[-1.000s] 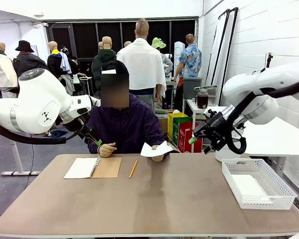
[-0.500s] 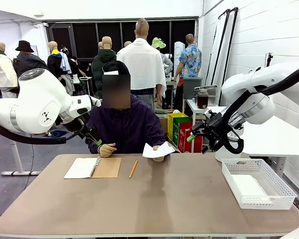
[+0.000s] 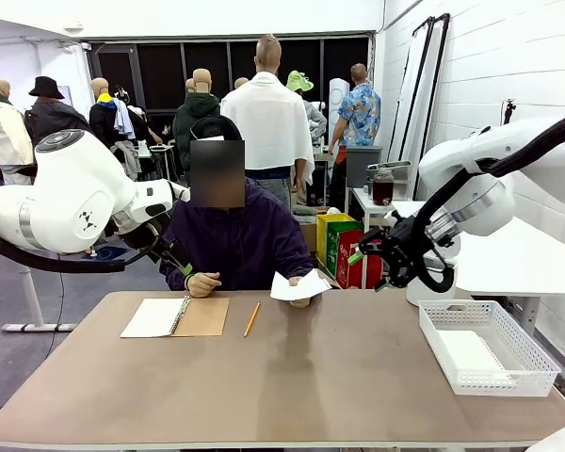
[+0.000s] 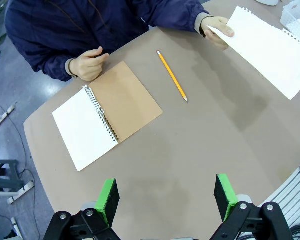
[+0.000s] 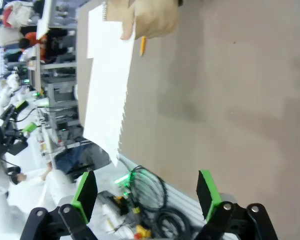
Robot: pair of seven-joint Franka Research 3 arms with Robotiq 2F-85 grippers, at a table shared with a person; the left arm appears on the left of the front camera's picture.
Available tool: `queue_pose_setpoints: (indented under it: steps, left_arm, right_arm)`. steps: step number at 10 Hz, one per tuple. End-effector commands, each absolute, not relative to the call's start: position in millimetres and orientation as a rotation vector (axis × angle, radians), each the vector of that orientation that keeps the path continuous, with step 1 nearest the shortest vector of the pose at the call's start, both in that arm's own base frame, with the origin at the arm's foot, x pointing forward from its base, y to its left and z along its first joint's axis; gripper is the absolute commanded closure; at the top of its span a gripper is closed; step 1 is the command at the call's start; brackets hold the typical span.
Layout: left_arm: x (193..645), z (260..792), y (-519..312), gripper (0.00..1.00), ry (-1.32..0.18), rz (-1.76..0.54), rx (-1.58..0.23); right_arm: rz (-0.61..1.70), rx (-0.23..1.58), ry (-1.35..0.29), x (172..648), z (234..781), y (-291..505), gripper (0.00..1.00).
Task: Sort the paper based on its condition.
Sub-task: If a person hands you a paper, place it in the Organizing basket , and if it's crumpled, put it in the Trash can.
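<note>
A person at the far side holds up a flat white sheet of paper (image 3: 299, 284) in one hand (image 3: 298, 299). My right gripper (image 3: 365, 270) hangs open in the air just right of that sheet, a little above the table. In the right wrist view the paper (image 5: 107, 80) lies ahead of the open gripper (image 5: 146, 194), apart from both green pads. My left gripper (image 3: 184, 268) hovers at the far left near the person's other arm. It is open (image 4: 166, 197) above bare table, and the held paper (image 4: 270, 47) sits far off.
A spiral notebook (image 3: 175, 316) lies open at the far left with a pencil (image 3: 251, 319) beside it. A white mesh basket (image 3: 523, 363) stands at the right edge with a white sheet (image 3: 466, 350) inside. The person's other fist (image 3: 202, 282) rests by the notebook.
My right gripper has moved left toward the held paper, staying open. The left arm has not moved, and the person still holds the sheet.
</note>
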State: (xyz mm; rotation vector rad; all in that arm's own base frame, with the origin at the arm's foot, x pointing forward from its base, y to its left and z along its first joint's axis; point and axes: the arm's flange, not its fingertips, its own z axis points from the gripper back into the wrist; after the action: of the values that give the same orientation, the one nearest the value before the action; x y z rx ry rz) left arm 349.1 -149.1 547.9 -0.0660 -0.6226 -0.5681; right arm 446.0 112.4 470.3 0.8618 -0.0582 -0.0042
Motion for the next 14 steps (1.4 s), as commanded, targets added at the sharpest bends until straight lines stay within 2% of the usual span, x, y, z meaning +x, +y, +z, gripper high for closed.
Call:
queue_pose_setpoints:
  steps: [1,6,8,14]
  left_arm:
    - [349.9,548.1,-148.7,0.00,-0.621,-0.568,-0.068]
    - [349.9,548.1,-148.7,0.00,-0.621,-0.568,-0.068]
    - [349.9,548.1,-148.7,0.00,-0.621,-0.568,-0.068]
    - [349.9,548.1,-148.7,0.00,-0.621,-0.568,-0.068]
  right_arm:
    - [-0.081,0.939,0.046,470.7,460.4,123.9,0.00]
    - [-0.190,1.020,0.159,520.2,427.9,151.4,0.00]
    - [-0.223,1.077,0.243,529.8,423.1,157.1,0.00]
    - [-0.350,1.094,0.401,560.6,397.3,179.1,0.00]
